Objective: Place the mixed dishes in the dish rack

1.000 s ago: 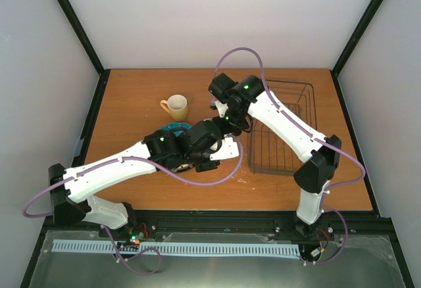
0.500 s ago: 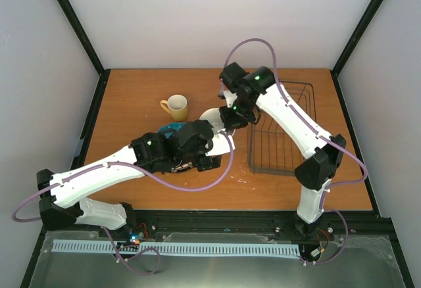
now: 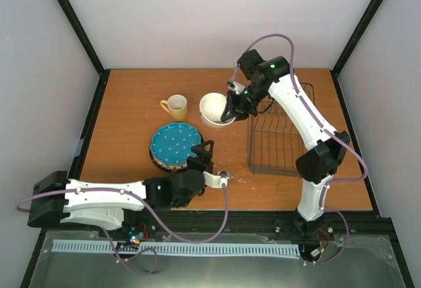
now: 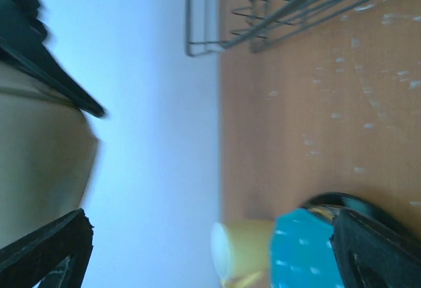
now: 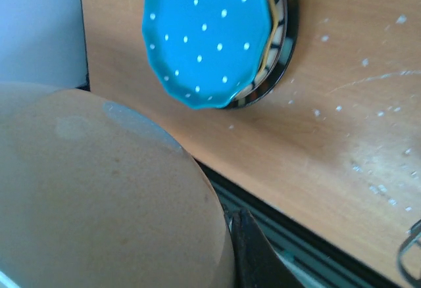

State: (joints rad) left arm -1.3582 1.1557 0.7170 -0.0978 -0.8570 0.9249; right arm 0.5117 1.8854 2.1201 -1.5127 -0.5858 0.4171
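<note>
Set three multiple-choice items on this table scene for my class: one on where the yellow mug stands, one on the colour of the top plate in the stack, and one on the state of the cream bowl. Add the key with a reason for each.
1. Where is the yellow mug?
A. in the dish rack
B. upright on the table, left of the cream bowl
C. on its side at the table's near edge

2. What colour is the top plate of the stack?
A. teal with white dots
B. plain red
C. green

3. What state is the cream bowl in?
A. upside down on the table
B. resting on the top plate
C. gripped at its rim by the right gripper

Key:
1 B, it stands on bare wood beside the bowl.
2 A, the dots show from above.
3 C, the gripper pinches its rim just left of the dish rack.
</note>
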